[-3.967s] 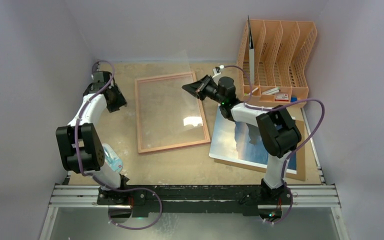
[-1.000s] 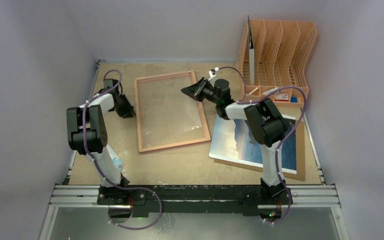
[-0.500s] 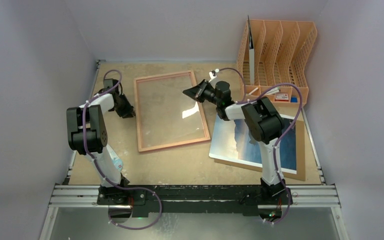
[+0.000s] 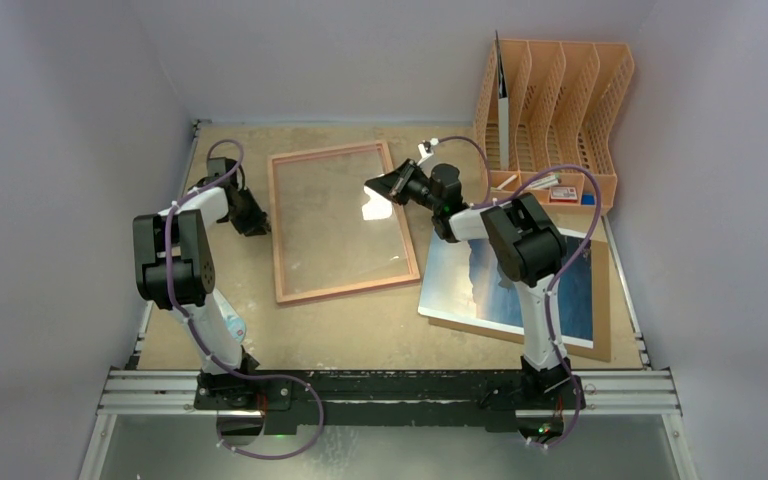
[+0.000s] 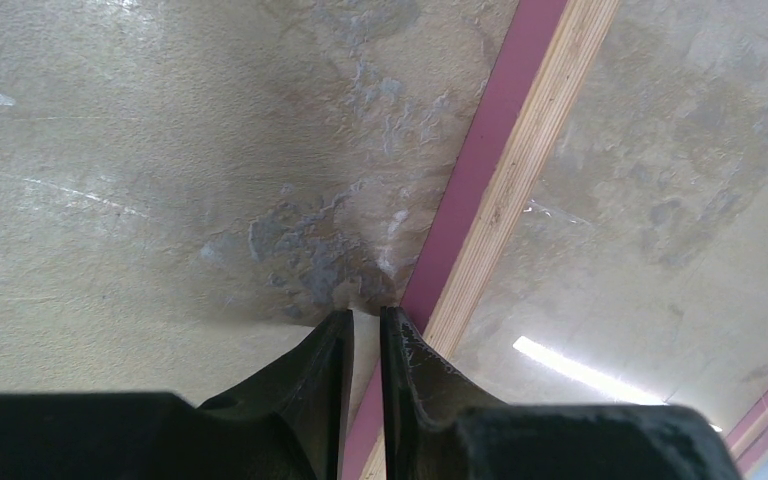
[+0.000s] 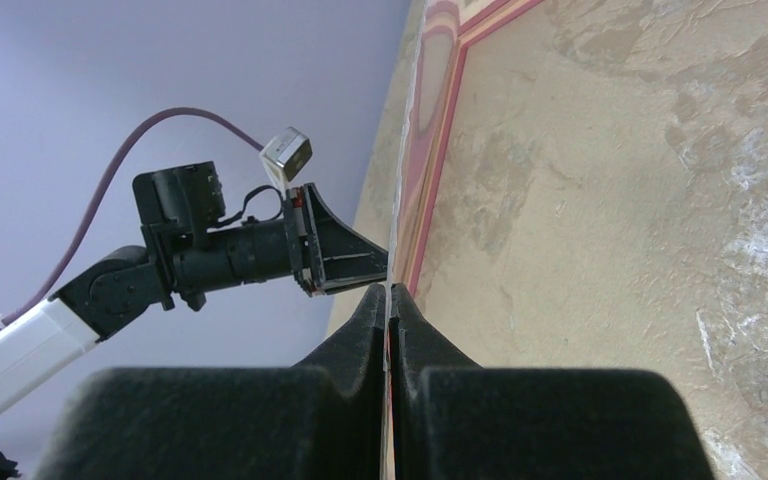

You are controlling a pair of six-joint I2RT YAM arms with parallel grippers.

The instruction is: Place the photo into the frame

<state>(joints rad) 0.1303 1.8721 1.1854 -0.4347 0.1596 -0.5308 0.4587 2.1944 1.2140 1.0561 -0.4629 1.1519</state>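
Photo (image 4: 500, 285) half under right arm (image 4: 530, 250)

A worn, mottled tan desk (image 4: 360, 335) is enclosed on three sides by plain pale lavender walls (image 4: 340, 55). An aluminium rail (image 4: 390, 390) is fixed along the near edge of the desk. A bright strip of light (image 5: 575, 368) is reflected from overhead.

The frame (image 4: 341, 222) is lying mid-table between both grippers, the photo (image 4: 505, 285) sitting to its right, the file rack (image 4: 552, 115) standing behind that.
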